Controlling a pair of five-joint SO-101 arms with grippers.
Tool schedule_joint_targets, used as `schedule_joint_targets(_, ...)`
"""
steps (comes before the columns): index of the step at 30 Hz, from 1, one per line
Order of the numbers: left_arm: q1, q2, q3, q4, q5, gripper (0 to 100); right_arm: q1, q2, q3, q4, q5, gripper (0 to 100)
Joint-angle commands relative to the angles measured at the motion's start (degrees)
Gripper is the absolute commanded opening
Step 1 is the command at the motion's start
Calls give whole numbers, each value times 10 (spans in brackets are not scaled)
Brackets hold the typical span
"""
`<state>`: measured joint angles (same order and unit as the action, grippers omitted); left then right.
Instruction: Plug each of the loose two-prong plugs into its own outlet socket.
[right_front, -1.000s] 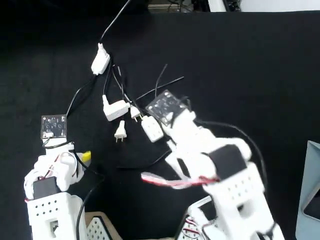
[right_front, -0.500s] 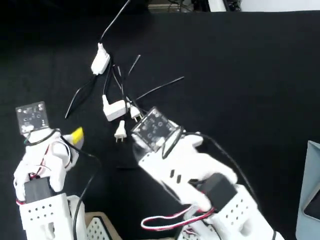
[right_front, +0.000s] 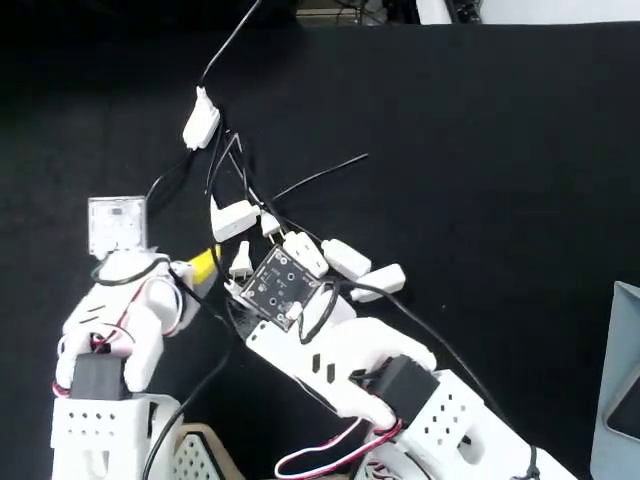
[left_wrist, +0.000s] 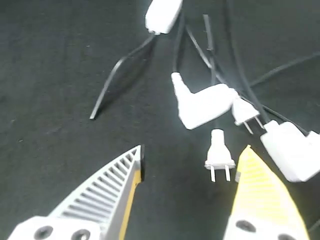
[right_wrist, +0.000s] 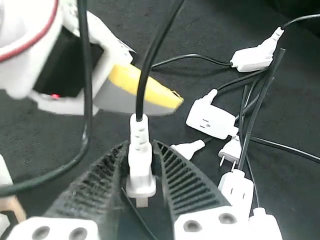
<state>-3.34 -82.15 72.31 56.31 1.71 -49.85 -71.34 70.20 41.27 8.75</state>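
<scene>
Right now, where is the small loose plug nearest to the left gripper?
In the high view the loose plug lies on the black cloth left of centre, just beside the left gripper's yellow jaw and near the angled white socket.

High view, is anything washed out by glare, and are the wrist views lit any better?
High view: the square board on the left arm glares to near white, its detail lost; black cords sink into the black cloth. Left wrist view: even light, the loose plug stands out clearly. Right wrist view: the held plug is bright, no glare.
</scene>
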Motion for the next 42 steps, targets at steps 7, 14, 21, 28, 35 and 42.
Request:
schedule_joint_targets(7, 87, -5, -87, 37, 3, 300, -4, -2, 8, -13, -4, 11)
schedule_joint_targets(14, 87, -5, -109, 59, 3, 300, 6, -2, 22, -14, -4, 11)
schedule_joint_targets(21, 121, -93, -107, 104, -23, 300, 46, -2, 22, -15, -4, 11)
schedule_joint_targets(28, 186, -190, -66, 138, -47, 299, 46, -2, 22, -14, -9, 11)
schedule_joint_targets(35, 150, -191, -63, 134, -47, 299, 55, -2, 19, 2, -25, 11)
schedule_joint_targets(42, 32, -153, -49, 76, -88, 299, 144, -2, 5, 26, -25, 11)
